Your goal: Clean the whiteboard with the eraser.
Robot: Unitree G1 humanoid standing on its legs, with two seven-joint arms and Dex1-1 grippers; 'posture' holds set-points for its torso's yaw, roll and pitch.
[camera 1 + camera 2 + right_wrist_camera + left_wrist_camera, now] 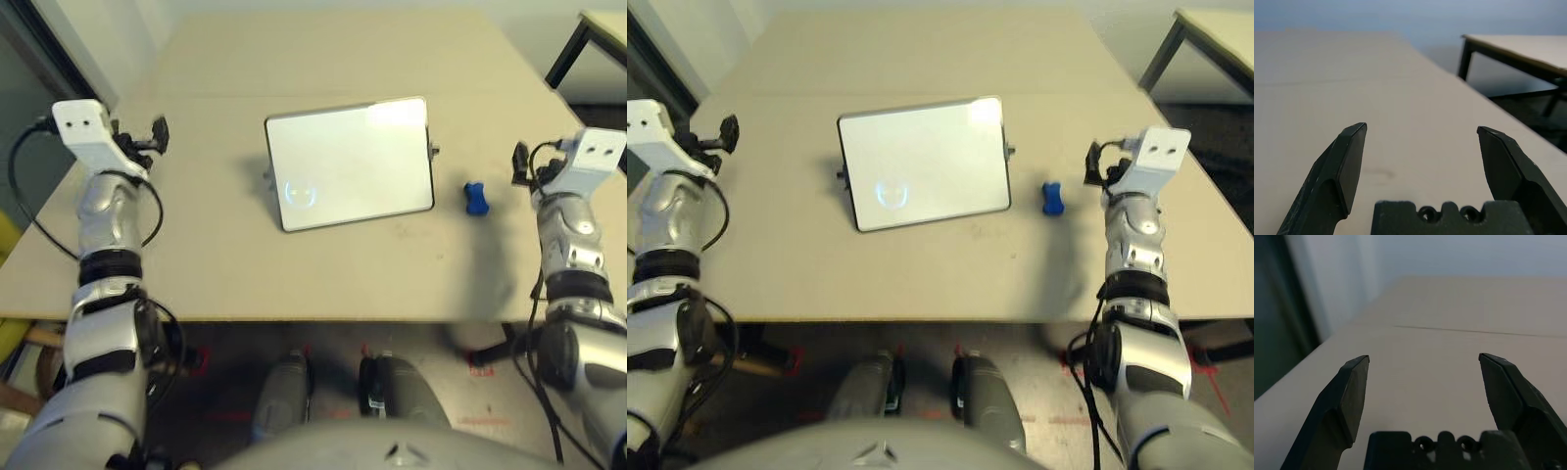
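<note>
Bright even light, glare patch on the whiteboard (397,116), softly blurred wrist-view backgrounds.

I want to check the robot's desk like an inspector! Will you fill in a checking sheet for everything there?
Surface: beige table, with a seam line running across its far part.
Job's things: whiteboard propped at the middle, no red marks seen on it; blue eraser lying on the table to its right, apart from it.
Clutter: nothing seen.
Grippers: left gripper with jaws apart, holding nothing, at the table's left side; right gripper with jaws apart, holding nothing, right of the eraser.
Cables: black cables looping along both forearms.
Surroundings: second table with black legs at the far right; dark floor below.
</note>
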